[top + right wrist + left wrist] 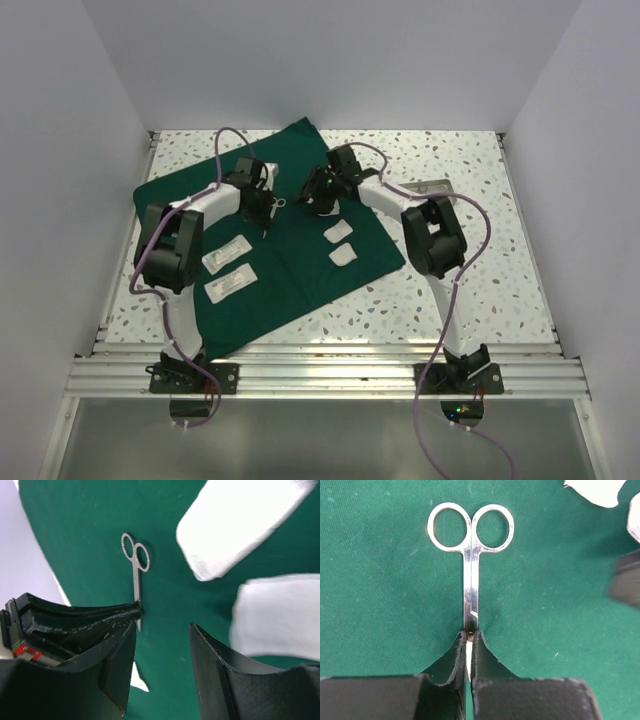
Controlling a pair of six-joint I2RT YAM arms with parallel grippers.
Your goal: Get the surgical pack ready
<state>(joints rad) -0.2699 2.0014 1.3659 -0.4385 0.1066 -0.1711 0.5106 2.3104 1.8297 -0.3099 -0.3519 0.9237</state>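
The left end effector (469,638) was clenched on the scissors (470,595) lying on the drape (380,605). The right end effector (162,630) was released and empty. This was likely the pick-up step; next, a straight lift was needed.

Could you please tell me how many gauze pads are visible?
2. The far gauze pad and the near gauze pad lie on the drape's right half; others may be hidden.

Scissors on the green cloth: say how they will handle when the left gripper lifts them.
The scissors are polished steel, so probably stiff and slick. The left gripper pinches only the blade end, so the ring handles may droop or swing. They lie flat on the drape, so rolling seems unlikely.
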